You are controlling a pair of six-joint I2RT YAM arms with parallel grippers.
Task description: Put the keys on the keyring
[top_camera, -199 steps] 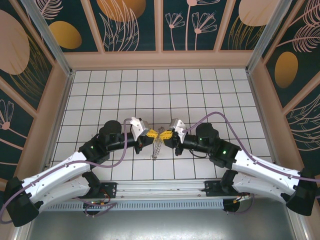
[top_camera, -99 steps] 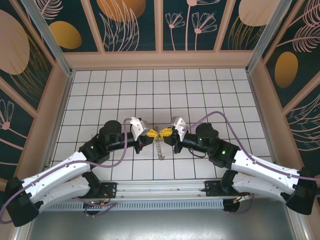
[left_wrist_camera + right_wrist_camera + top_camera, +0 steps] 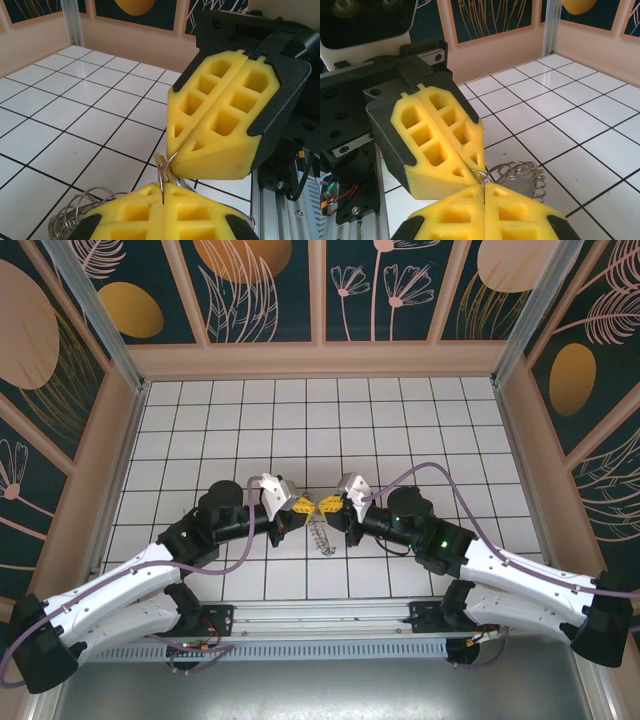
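Over the table [image 3: 420, 430], left gripper [image 3: 303, 506] from 9 o'clock and right gripper [image 3: 327, 505] from 3 o'clock both clamp the keyring [image 3: 319, 535].

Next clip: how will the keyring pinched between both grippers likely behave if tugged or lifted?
The keyring is a loose cluster of thin wire loops plus a small coil, so it will probably flop and swing, not stay rigid. Bare wire pinched between left gripper and right gripper may slip or twist in the foam.
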